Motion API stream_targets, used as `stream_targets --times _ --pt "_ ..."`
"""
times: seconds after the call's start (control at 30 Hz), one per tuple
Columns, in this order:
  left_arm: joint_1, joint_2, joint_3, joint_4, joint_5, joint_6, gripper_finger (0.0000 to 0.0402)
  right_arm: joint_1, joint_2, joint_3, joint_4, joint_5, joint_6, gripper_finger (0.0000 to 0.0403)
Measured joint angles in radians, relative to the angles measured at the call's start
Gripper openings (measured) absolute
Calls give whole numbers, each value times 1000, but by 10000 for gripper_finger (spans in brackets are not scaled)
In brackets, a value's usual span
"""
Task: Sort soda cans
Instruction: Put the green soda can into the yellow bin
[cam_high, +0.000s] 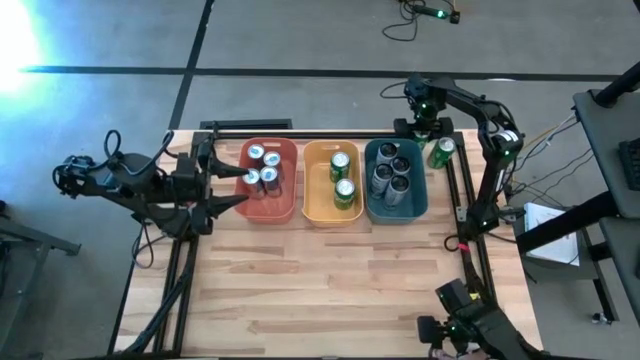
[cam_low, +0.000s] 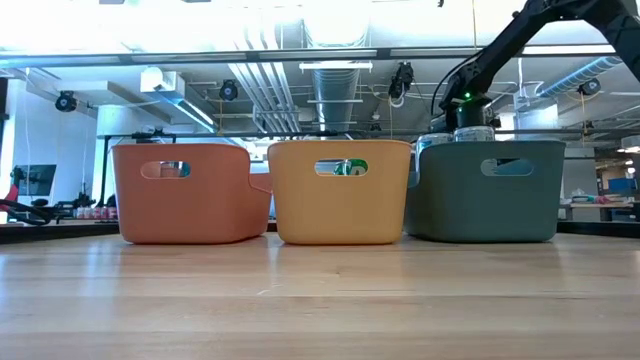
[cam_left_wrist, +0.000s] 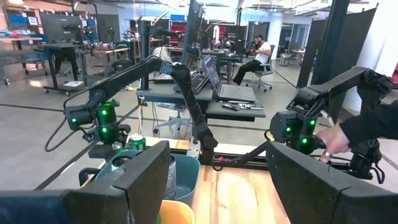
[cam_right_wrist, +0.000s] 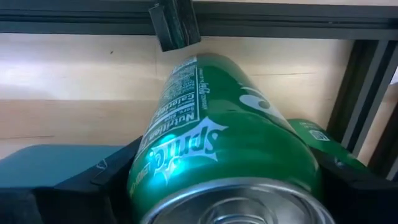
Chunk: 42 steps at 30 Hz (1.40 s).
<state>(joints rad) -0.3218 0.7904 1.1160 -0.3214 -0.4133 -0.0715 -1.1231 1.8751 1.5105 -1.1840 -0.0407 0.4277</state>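
The right tool (cam_right_wrist: 224, 186) grips a green can (cam_right_wrist: 224, 149) at the worktop's (cam_high: 350, 280) far right corner, just beside the teal bin (cam_high: 395, 207) of grey cans (cam_high: 392, 175). The left tool (cam_high: 235, 187), fingers spread, sits by the red bin (cam_high: 285, 205); the orange bin (cam_high: 318, 205) holds green cans (cam_high: 343, 180).

Robotics lab: exposed ceiling pipes (cam_low: 270, 85), desks w/ monitors (cam_left_wrist: 193, 28), seated person (cam_left_wrist: 254, 56).

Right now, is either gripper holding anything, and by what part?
The right gripper grips a green can by its sides, near the top. The left gripper holds nothing.
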Motion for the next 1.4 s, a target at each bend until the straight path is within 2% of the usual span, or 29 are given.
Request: stream_targets --times 0.23,0.33,0.5,0.63,0.8,0.97,1.13,1.23,1.4 --pt "0 -2 0 -32 1 -27 252 -1 -2 0 -6 -8 -22 309" --pt "2 -8 0 -92 -25 -30 252 6 -20 25 -48 45 -53 302" --pt "56 -69 0 -156 24 -60 252 29 -112 145 -117 181 -134 305" --pt "108 -149 -28 -203 35 -72 252 75 -184 263 -118 172 -137 305" --pt "148 -231 -100 -282 -85 -172 252 247 -220 378 -141 153 -95 303" --pt "154 -277 -203 -255 -144 -245 252 542 -208 470 -124 141 -29 305" --pt "156 -281 -260 -233 -206 -302 252 808 -167 482 -36 135 24 310" --pt "156 -275 -261 -221 -238 -342 252 887 -114 482 66 143 -8 308" --pt "156 -268 -216 -221 -251 -367 252 910 34 524 96 144 -87 309"
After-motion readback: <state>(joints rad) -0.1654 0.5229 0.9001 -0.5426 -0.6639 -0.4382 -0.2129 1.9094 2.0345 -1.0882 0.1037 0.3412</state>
